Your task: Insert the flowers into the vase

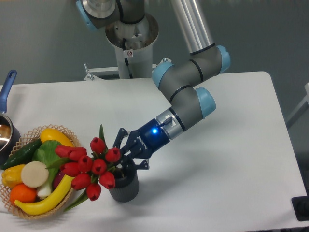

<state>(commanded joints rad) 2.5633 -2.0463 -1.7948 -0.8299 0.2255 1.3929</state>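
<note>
1. Fingers (pixel 121 139) of the gripper (pixel 124 153) are nearly closed just above the vase (pixel 123 185); stems seem to pass between them, but whether the pads press on the stems cannot be told from this view.
2. Gripper body points down and to the left, with a blue light glowing on its wrist ring, and the arm (pixel 186 94) rises behind it toward the top of the picture.
3. Flowers (pixel 90 165) lean out to the left of the vase, their red buds bunched in a cluster that hangs over the vase's left rim and reaches toward the basket (pixel 29 213).
4. Stem ends go down at the vase mouth beneath the fingers; how deep they sit inside is hidden by the buds and the gripper.
5. One long green leaf stands up behind the buds, and another trails down to the left near the basket edge.
6. Vase stands upright on the table (pixel 231 169), dark grey and ribbed, just right of the basket and apart from it.
7. Basket holds a banana (pixel 46 199), a green leafy vegetable, a white round piece, a yellow pepper and an orange fruit.
8. Pot (pixel 7 129) with a blue handle sits at the table's far left edge, partly cut off by the frame.
</note>
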